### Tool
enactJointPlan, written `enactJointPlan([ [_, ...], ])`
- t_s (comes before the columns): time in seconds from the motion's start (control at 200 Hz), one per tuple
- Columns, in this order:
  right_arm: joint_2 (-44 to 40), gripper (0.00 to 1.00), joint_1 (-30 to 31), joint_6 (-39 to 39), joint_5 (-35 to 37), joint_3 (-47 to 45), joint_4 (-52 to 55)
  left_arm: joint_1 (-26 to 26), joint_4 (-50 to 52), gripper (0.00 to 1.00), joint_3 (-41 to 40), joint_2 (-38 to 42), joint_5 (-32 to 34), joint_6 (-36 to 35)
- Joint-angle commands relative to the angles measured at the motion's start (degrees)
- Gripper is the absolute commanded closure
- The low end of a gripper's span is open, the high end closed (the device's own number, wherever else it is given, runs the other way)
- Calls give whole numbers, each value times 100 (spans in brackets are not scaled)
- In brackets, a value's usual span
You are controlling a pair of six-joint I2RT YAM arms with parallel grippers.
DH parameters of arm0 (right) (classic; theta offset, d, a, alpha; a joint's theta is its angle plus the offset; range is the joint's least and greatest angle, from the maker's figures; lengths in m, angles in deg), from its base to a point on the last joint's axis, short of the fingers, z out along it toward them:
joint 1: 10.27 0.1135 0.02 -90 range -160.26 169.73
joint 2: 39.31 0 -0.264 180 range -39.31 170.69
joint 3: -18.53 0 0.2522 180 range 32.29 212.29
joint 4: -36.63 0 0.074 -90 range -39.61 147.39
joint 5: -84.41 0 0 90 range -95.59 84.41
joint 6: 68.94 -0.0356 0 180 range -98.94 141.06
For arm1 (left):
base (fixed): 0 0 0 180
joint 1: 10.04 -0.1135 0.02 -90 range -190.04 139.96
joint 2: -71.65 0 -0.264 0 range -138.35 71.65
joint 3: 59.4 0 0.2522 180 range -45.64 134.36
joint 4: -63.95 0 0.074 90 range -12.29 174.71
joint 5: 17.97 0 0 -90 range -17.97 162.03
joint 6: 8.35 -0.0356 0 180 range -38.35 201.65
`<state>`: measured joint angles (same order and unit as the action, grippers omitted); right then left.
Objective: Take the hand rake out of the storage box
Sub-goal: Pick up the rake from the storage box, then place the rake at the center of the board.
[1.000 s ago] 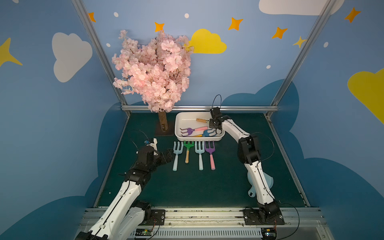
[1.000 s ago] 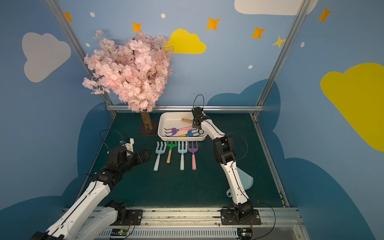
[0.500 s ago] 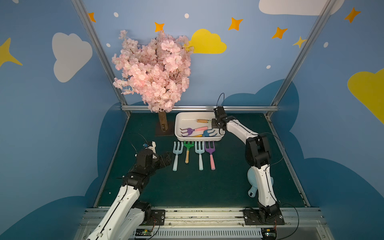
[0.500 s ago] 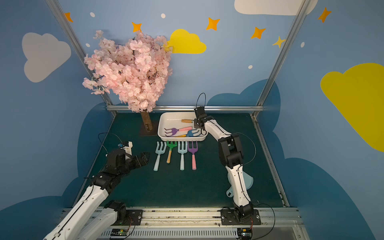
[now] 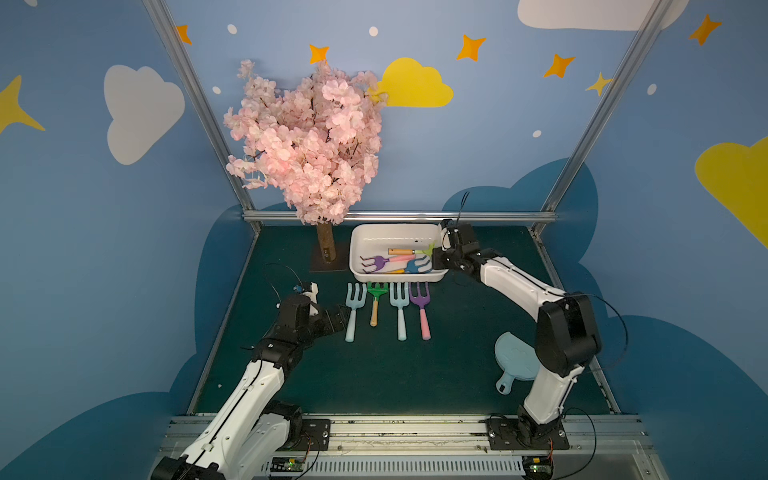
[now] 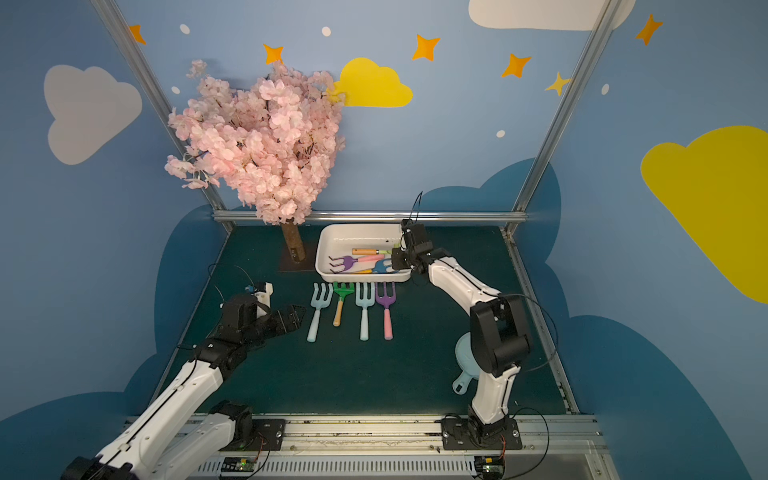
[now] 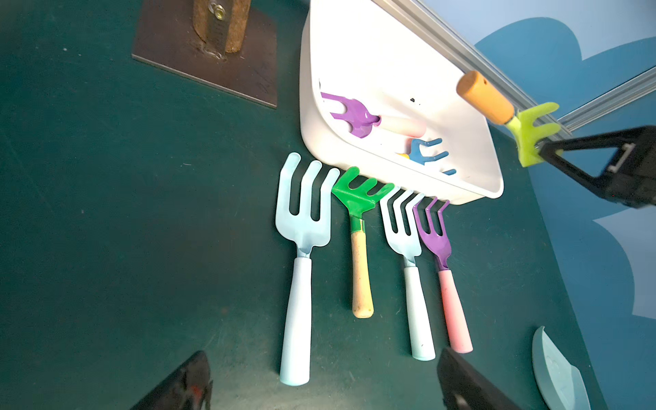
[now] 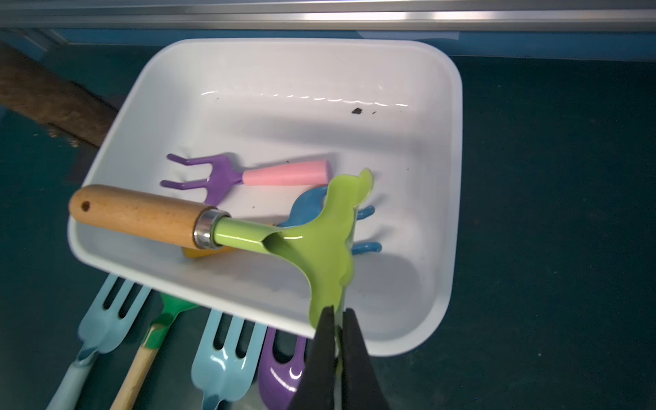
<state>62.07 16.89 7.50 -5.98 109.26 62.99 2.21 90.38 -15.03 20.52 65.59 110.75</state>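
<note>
dark green mat (image 5: pixel 374 374) covers the floor, with blue walls around it. the rake (image 8: pixel 248 234) has a lime green metal head with short curved tines, a shiny ring, and a light wooden handle with a small hole near its end. it is in the air above the box (image 8: pixel 440 177) and lies about level. its handle is over the inside of the box and its head is toward the box's right end. in the left wrist view it hangs clear of the rim.

the right gripper (image 8: pixel 339 311) holds the rake by the outer end of the head, its two black fingers pressed almost together on the thin metal. below, on the box floor, lie a purple rake (image 8: pixel 220 175) with a pink handle and a blue rake (image 8: pixel 305 209) with a yellow handle.

the box is white and shallow, with rounded corners. its far side is near the rail (image 8: pixel 319 14). its near rim stands at, and partly over, the tine tips of a row on the mat: pale fork (image 7: pixel 301 227), green rake (image 7: pixel 358 198), second pale fork (image 7: pixel 404 230) and purple fork (image 7: pixel 435 234).

the left gripper (image 5: pixel 338 316) is well above the mat, near the first pale fork, with its jaws wide apart and holding nothing. bare mat lies to the right of the box, and between the purple fork and the dish (image 5: pixel 515 357). the tree (image 5: pixel 307 145) stands left of the box.
</note>
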Motion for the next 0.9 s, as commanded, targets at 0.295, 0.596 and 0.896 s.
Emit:
enactJointPlan([
  [0.295, -1369, 100, 1108, 1327, -2051, -2530, -1064, -3, -652, 0, 124, 64, -474, -211],
  [0.596, -1237, 100, 2140, 2596, -2546, -3062, -1473, -3, -415, 0, -60, 332, -477, 103],
  [0.896, -452, 100, 2824, 3411, -1778, -2402, -969, -3, 63, 0, -157, 858, -352, 259],
])
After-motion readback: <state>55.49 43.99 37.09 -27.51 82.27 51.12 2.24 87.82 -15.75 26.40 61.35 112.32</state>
